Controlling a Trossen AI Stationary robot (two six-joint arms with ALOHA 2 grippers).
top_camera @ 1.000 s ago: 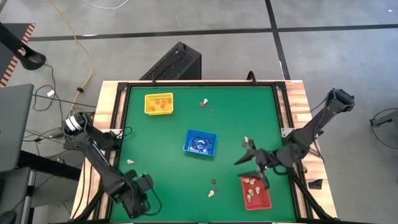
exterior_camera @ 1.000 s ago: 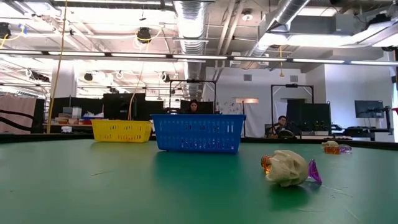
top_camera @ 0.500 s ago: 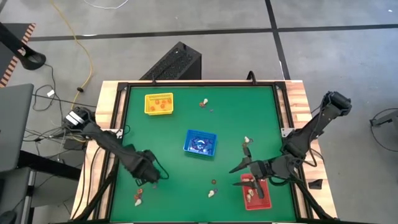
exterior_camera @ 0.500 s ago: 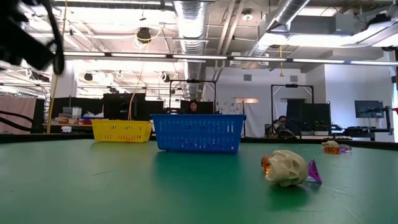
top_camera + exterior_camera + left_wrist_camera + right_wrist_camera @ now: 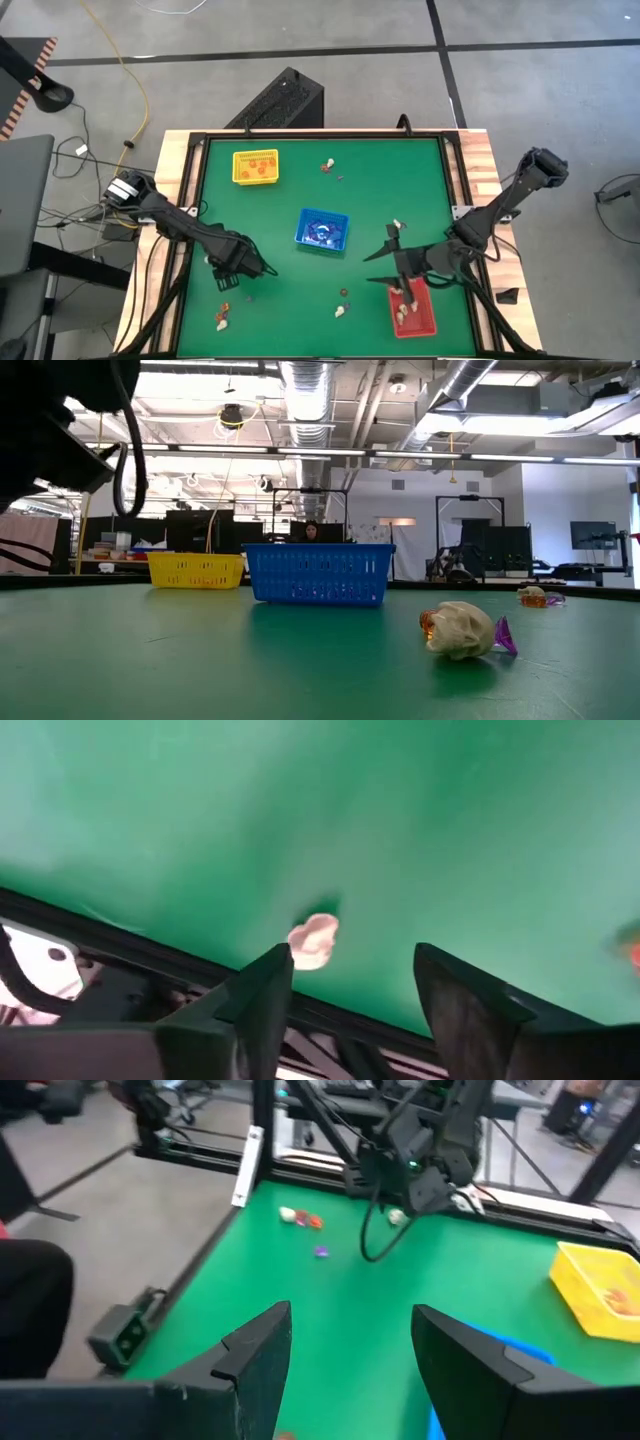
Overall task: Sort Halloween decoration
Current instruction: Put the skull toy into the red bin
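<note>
The Halloween decoration lies scattered on the green table. In the left wrist view a cream trinket (image 5: pixel 314 940) lies by the table's left rim, just beyond my open left gripper (image 5: pixel 350 960), which points steeply down over the left half (image 5: pixel 250 268). An orange trinket (image 5: pixel 225 305) and a cream one (image 5: pixel 221 322) lie nearer the front. Others lie at the far edge (image 5: pixel 328 165), at mid-right (image 5: pixel 397 225) and near the front (image 5: pixel 340 310). My right gripper (image 5: pixel 383 262) hangs open above the table beside the red tray (image 5: pixel 428 322). Neither gripper holds anything.
The yellow tray (image 5: pixel 255 167) at the far left holds orange pieces. The blue tray (image 5: pixel 322 230) stands at the middle and the red tray holds cream pieces (image 5: pixel 404 312). In the low view a cream trinket (image 5: pixel 460 630) lies in front of the blue tray (image 5: pixel 318 573). A black frame rims the table.
My left gripper has gone from the near left corner toward the far edge, turning as it went. An orange and a cream trinket now show where it stood. My right gripper has shifted slightly toward the table's left.
</note>
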